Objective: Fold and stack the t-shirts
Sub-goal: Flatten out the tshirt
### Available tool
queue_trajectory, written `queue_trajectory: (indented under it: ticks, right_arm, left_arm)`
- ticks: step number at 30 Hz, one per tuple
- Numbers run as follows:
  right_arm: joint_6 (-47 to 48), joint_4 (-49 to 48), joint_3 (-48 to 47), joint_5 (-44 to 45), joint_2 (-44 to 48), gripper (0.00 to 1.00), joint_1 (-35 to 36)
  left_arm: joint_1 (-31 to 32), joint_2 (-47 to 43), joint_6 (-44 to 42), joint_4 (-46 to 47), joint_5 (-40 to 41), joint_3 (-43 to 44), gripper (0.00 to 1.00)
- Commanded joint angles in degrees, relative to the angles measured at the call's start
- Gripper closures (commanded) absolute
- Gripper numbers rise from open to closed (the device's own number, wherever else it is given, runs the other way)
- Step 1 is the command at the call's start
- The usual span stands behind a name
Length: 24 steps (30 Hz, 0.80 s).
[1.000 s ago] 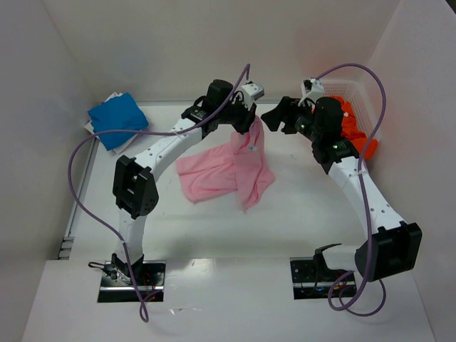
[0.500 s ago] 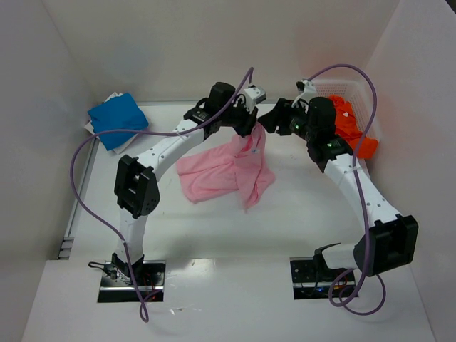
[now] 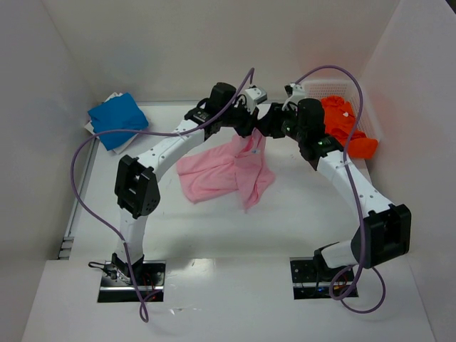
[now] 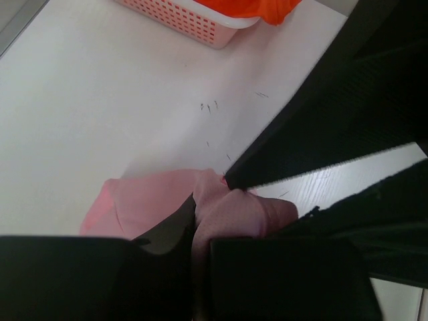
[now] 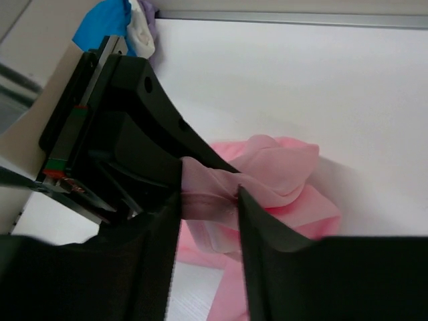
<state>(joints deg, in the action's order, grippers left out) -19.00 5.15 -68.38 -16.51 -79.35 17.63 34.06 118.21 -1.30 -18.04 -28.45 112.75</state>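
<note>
My left gripper [image 3: 254, 130] is shut on a bunched edge of the light pink t-shirt [image 3: 221, 171] and holds it above the table, the rest hanging down onto the surface. My right gripper [image 3: 266, 128] faces it from the right, still open, its fingers [image 5: 257, 231] on either side of the pink hem [image 5: 208, 200] right beside the left jaws. In the left wrist view the pink cloth [image 4: 234, 210] bulges out of my shut gripper [image 4: 200, 231]. The blue t-shirt [image 3: 117, 120] lies folded at the far left. The orange t-shirt [image 3: 343, 122] fills the basket.
A light pink mesh basket [image 3: 335, 87] stands at the far right corner against the wall, also seen as a basket [image 4: 194, 23] in the left wrist view. White walls close in the table on three sides. Purple cables arc over both arms.
The right gripper has moved left up to the left gripper and its jaws have narrowed around the pink hem. The left gripper has kept hold of the pink t-shirt.
</note>
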Motion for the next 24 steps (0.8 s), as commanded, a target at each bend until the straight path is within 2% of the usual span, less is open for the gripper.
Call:
queue_trajectory:
  ticks: [1,4,5,8,13,15,17,18,19,23,24]
  right_arm:
    - [1.9,-2.9,-1.1,2.1,-0.7,0.6,0.4]
    - [1.9,-2.9,-1.1,3.5,-0.7,0.76,0.4]
    - [1.9,-2.9,-1.1,4.0,-0.7,0.86,0.4]
    - [1.9,-2.9,-1.7,5.7,-0.2,0.98,0.4]
    - [2.4,-2.3,-2.7,7.0,1.5,0.99,0.4]
    - [3.0,-1.0,-2.7,7.6,2.2,0.99,0.4]
    - [3.0,-0.5,-4.3,9.4,2.7,0.99,0.4]
    - [3.7,0.9,-4.3,9.4,2.7,0.99,0.4]
    - [3.7,0.9,-4.8,9.9,3.3,0.99,0.4]
    - [5.1,2.9,-4.8,12.9,4.6,0.99,0.4]
    - [5.1,2.9,-4.2,13.4,4.6,0.99,0.4]
  left_arm:
    - [0.3,0.4,-0.8,1.3,-2.1,2.0,0.89]
    - [0.3,0.4,-0.8,0.7,-2.1,2.0,0.89]
    - [0.3,0.4,-0.8,0.7,-2.1,2.0,0.89]
    - [0.3,0.4,-0.8,0.7,-2.1,2.0,0.89]
    - [0.3,0.4,-1.3,-0.4,-0.2,2.0,0.79]
    - [0.3,0.4,-2.0,-0.9,0.6,2.0,0.63]
    - [0.3,-0.2,-2.0,-0.9,2.5,1.5,0.32]
    - [0.3,-0.7,-1.5,-0.9,2.5,0.8,0.09]
    - [-0.2,-1.7,-1.5,-0.9,3.0,-0.5,0.02]
    - [-3.3,-6.9,1.4,3.7,3.3,-7.4,0.0]
    - [-5.0,-8.3,3.0,5.3,4.4,-13.5,0.0]
